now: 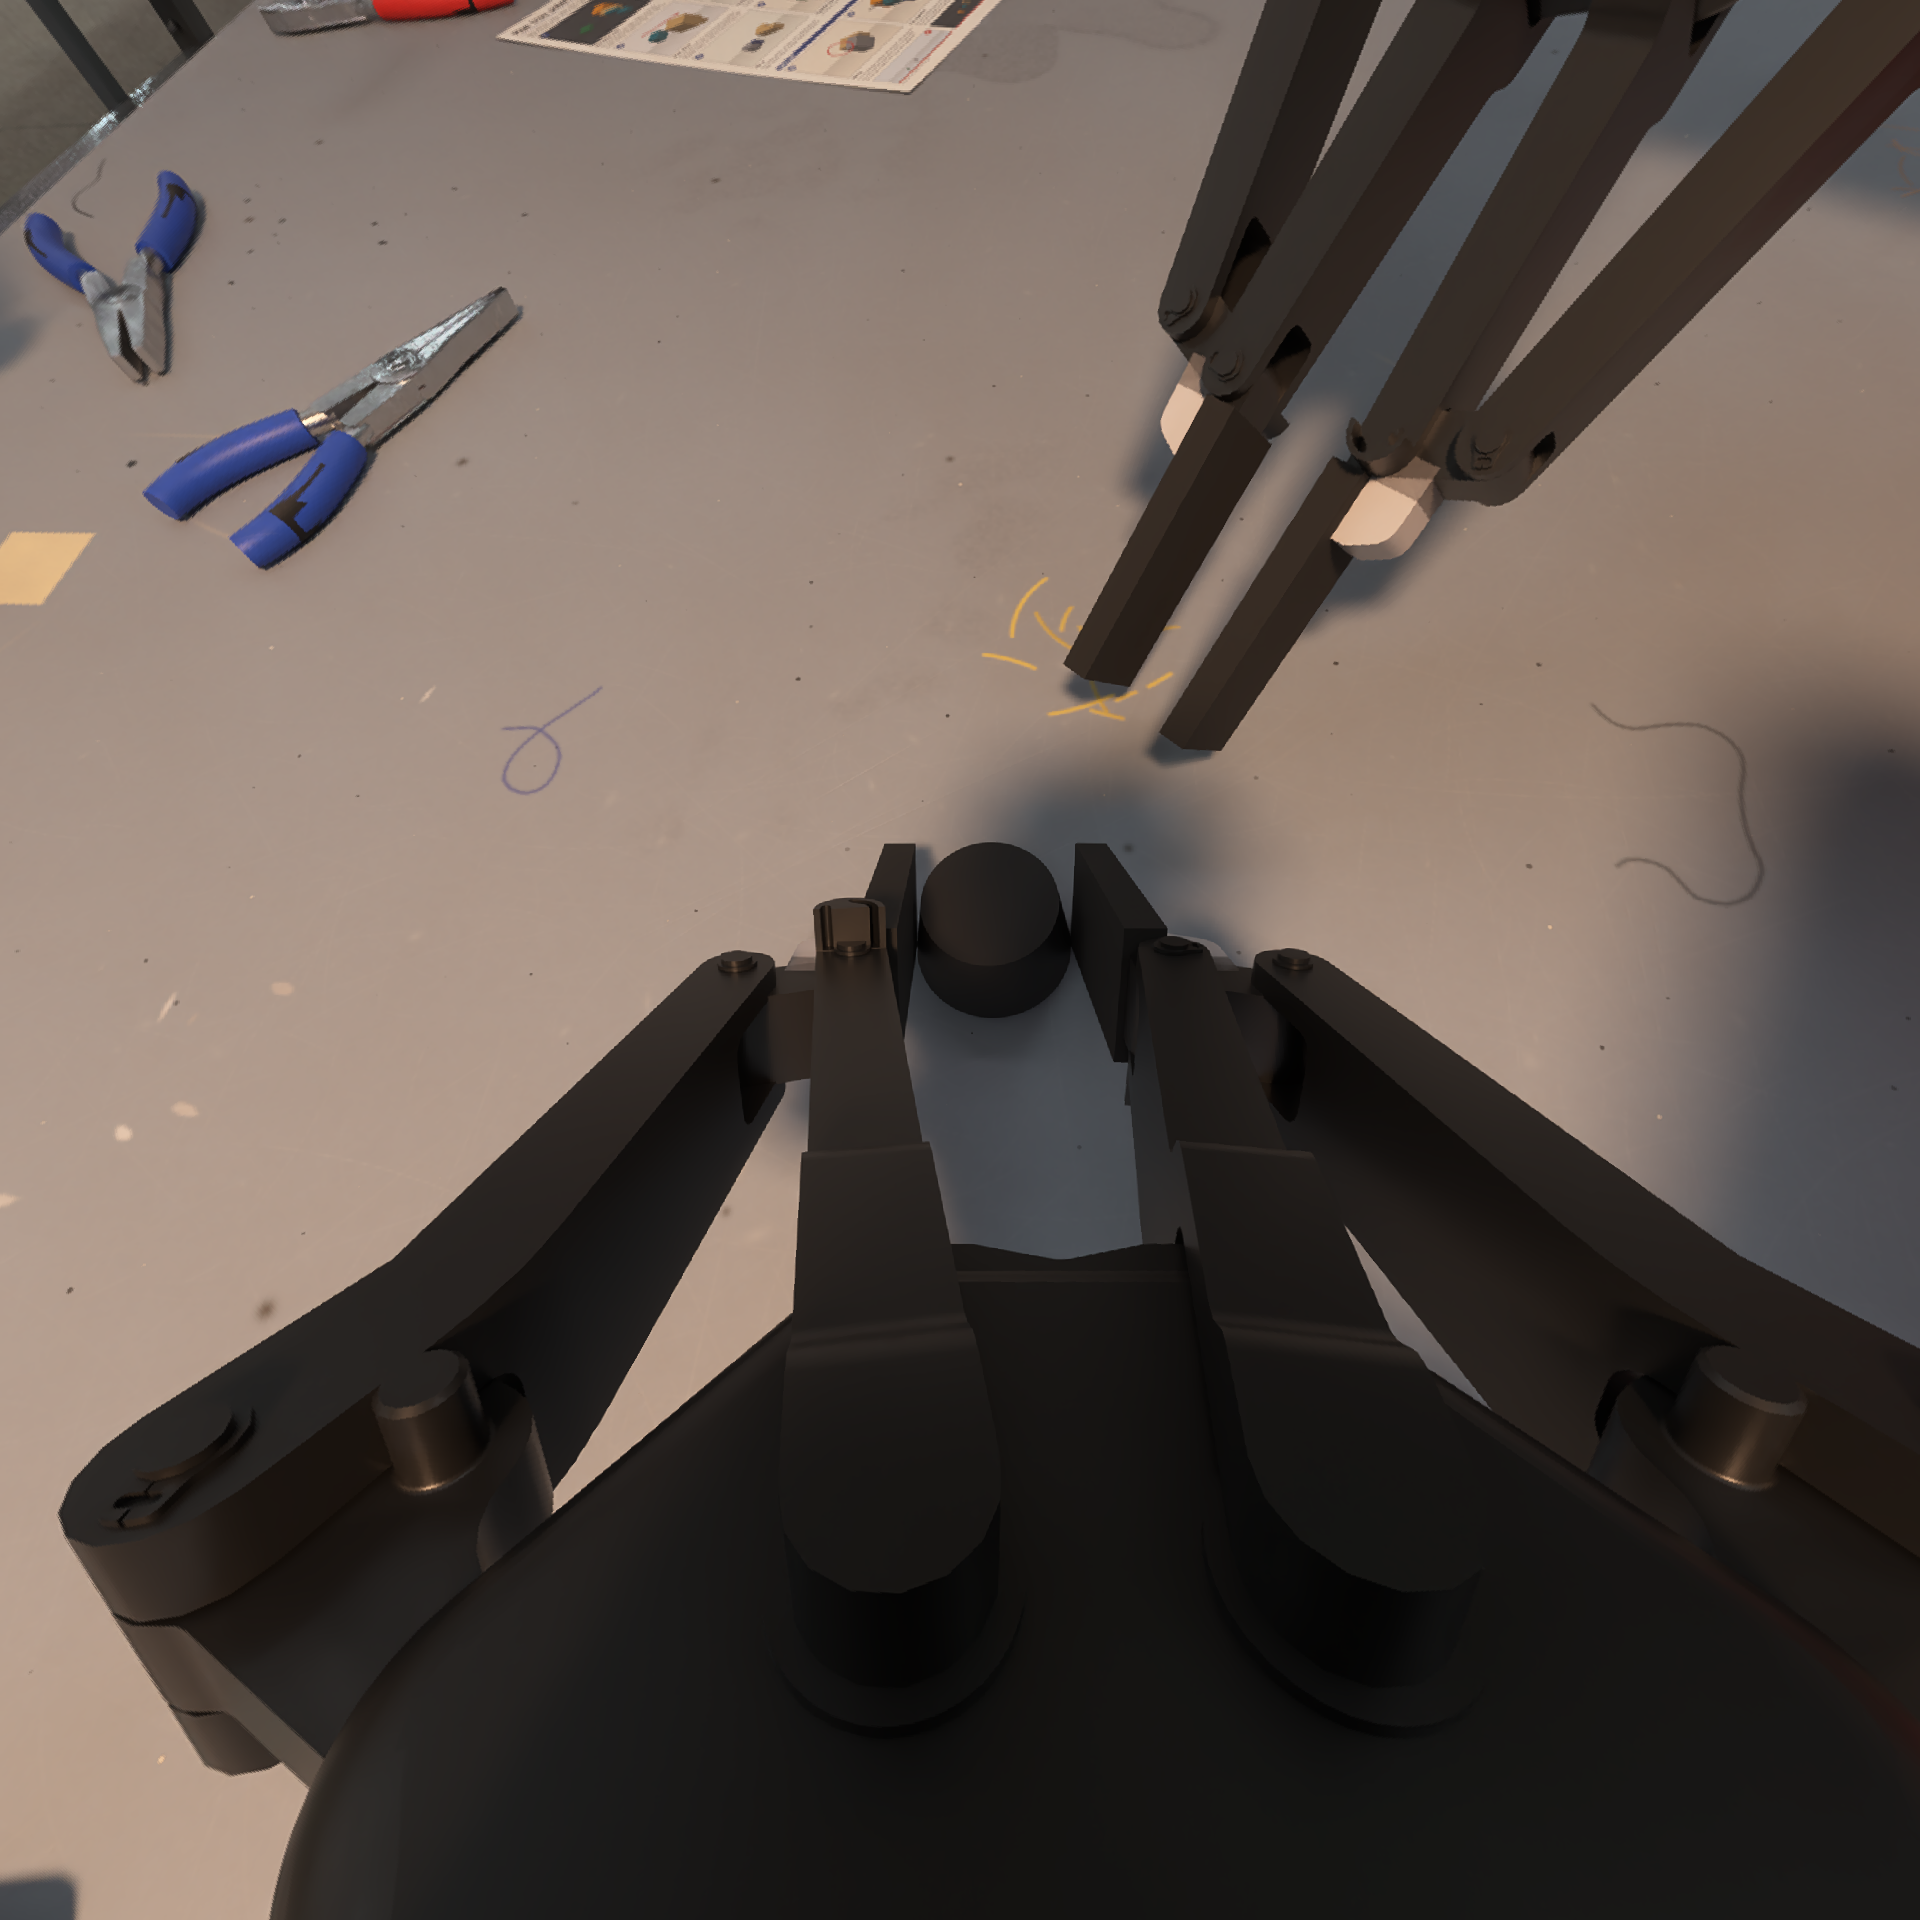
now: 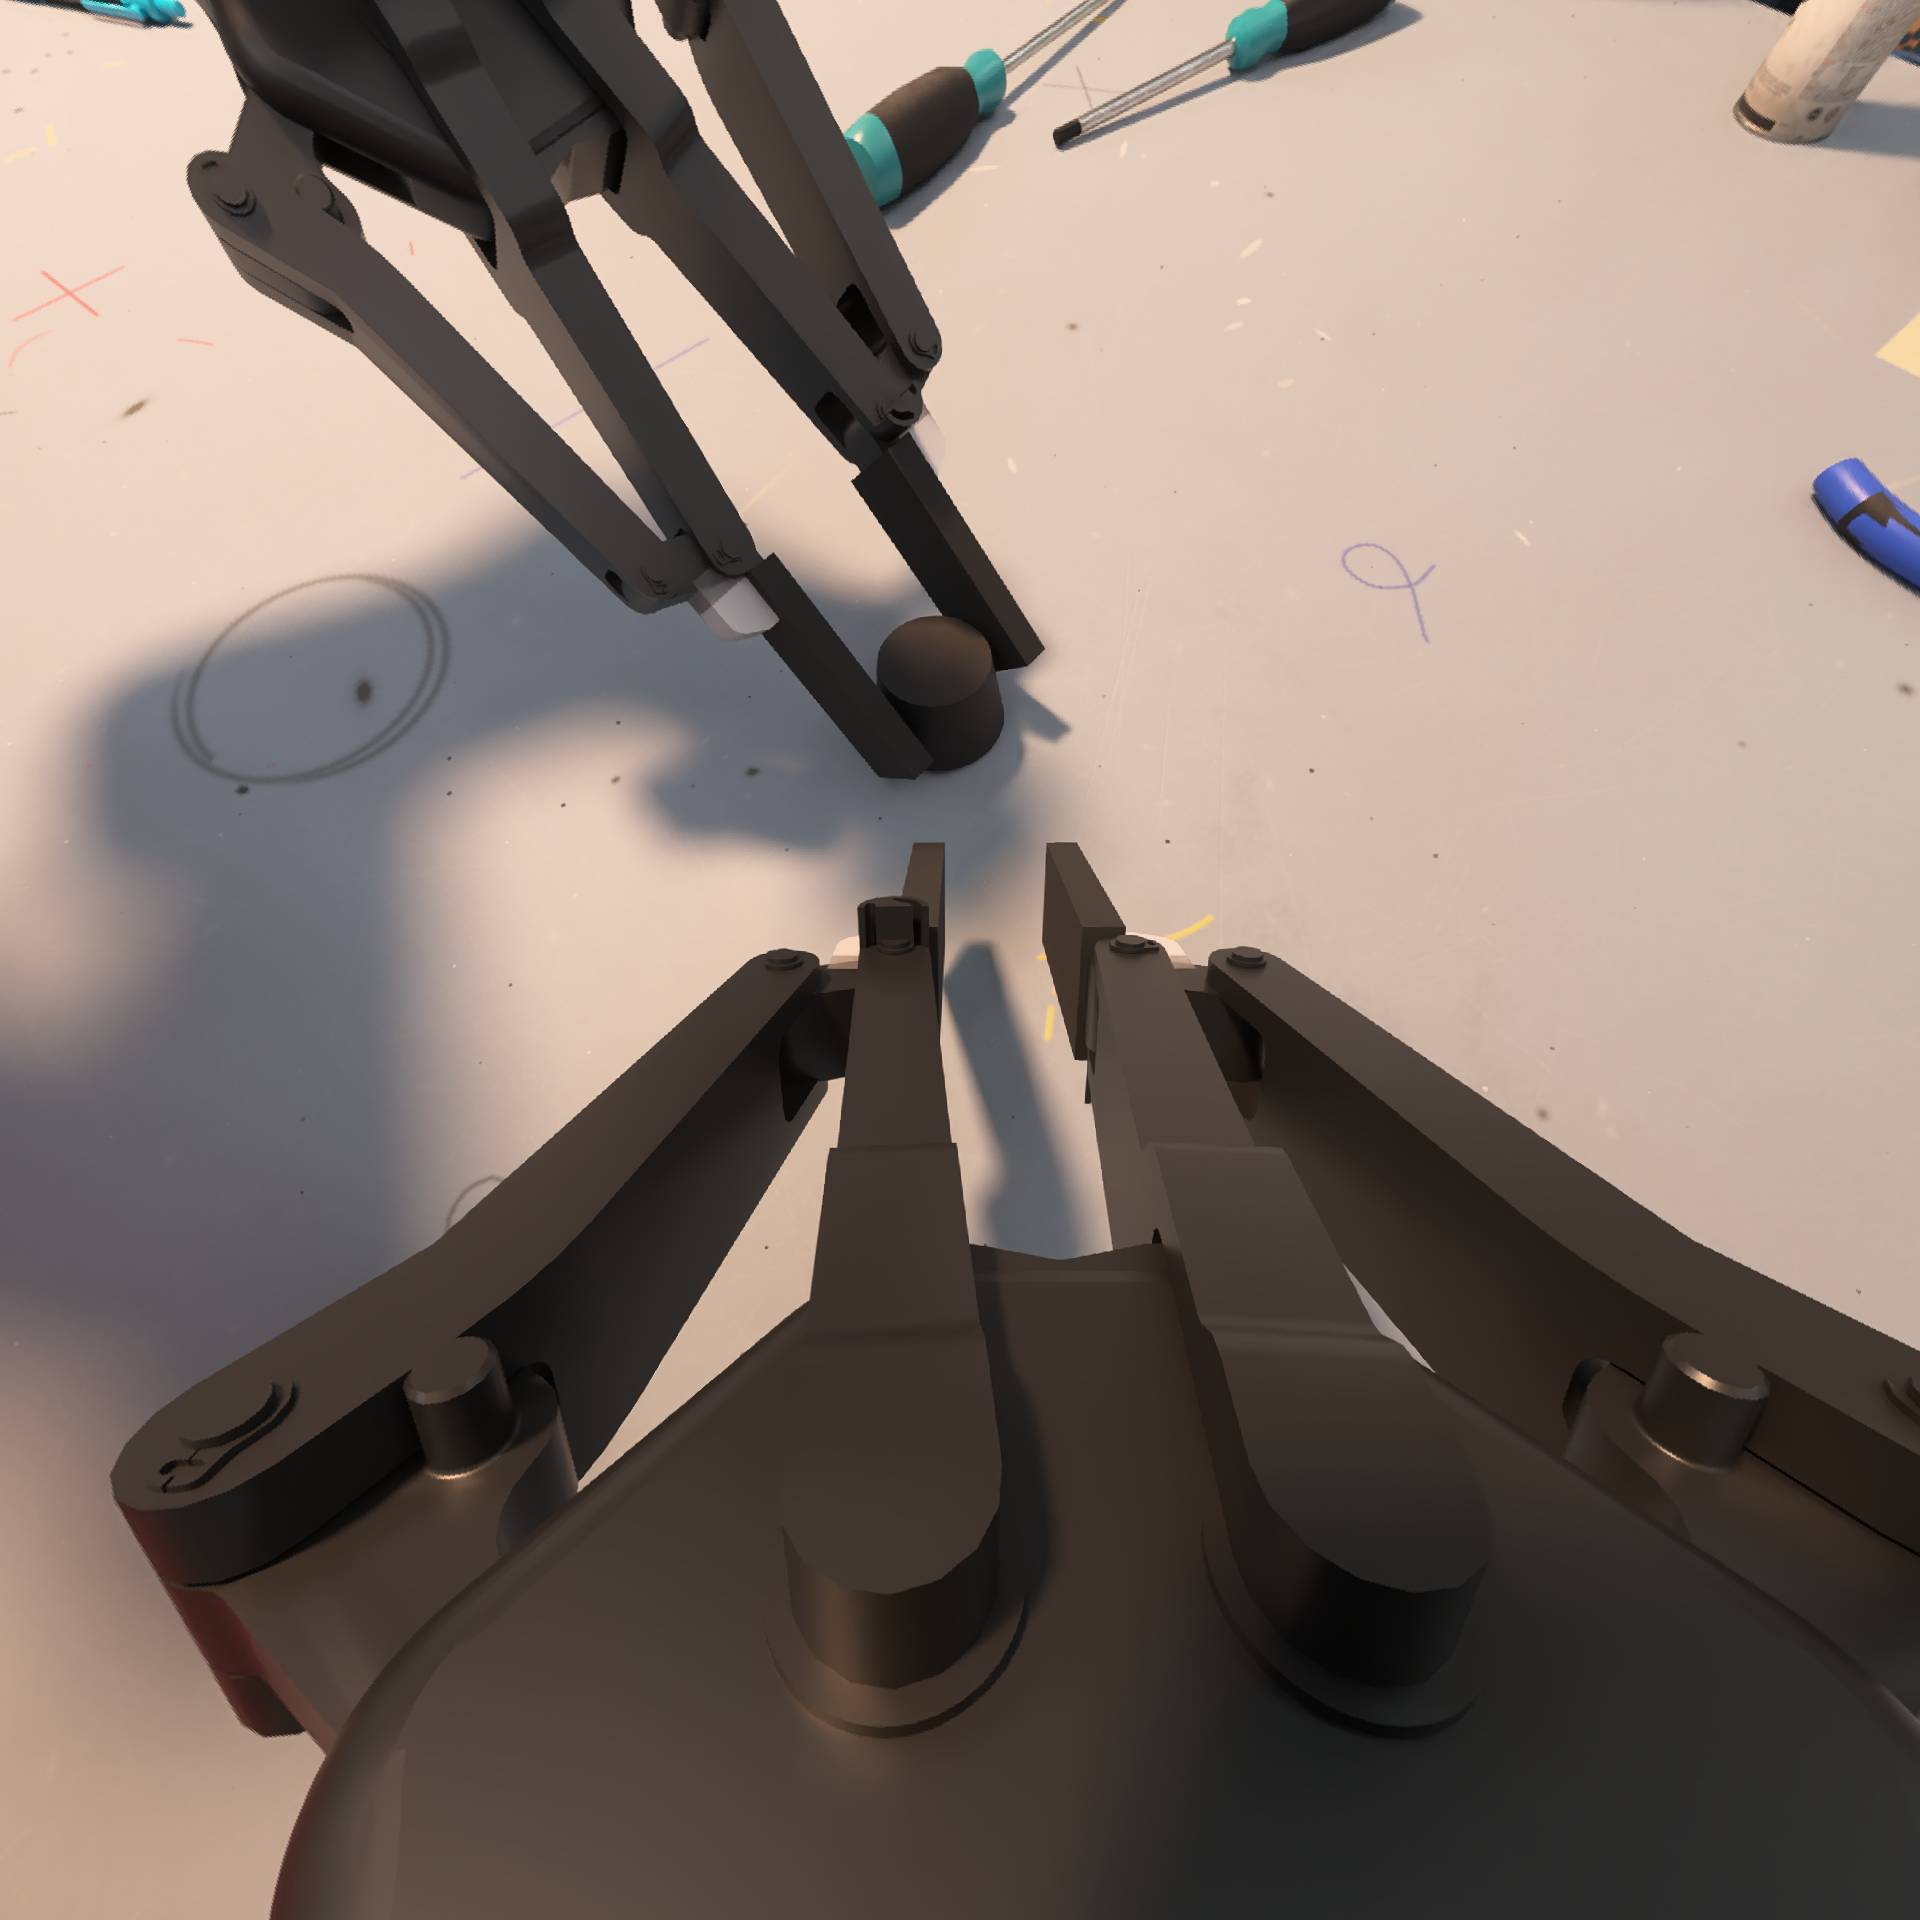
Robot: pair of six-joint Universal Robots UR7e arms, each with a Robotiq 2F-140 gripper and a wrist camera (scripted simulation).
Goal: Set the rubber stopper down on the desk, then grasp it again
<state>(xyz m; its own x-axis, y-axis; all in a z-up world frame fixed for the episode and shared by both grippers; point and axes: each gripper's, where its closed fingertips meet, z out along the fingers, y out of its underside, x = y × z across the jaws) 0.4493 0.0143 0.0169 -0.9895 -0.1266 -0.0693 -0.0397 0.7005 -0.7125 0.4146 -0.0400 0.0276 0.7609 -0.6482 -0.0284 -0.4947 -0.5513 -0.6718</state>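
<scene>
The black rubber stopper (image 1: 992, 925) stands on the grey desk (image 1: 727, 623) with its narrower end up. My left gripper (image 1: 994, 850) reaches down to the desk. Its two fingers press the stopper's sides, one on each side. The right wrist view shows the same: the stopper (image 2: 940, 686) sits on the desk between the left gripper's (image 2: 961, 707) fingers. My right gripper (image 2: 994, 847) holds nothing and has a narrow gap between its fingers. It hovers low over the desk just beyond the stopper, and it also shows in the left wrist view (image 1: 1143, 707).
Two blue-handled pliers (image 1: 312, 436) (image 1: 125, 281) lie far left, and a printed sheet (image 1: 748, 31) at the far edge. In the right wrist view, two teal-and-black screwdrivers (image 2: 925, 114) (image 2: 1247, 42) and a pale can (image 2: 1818, 73) lie at the back.
</scene>
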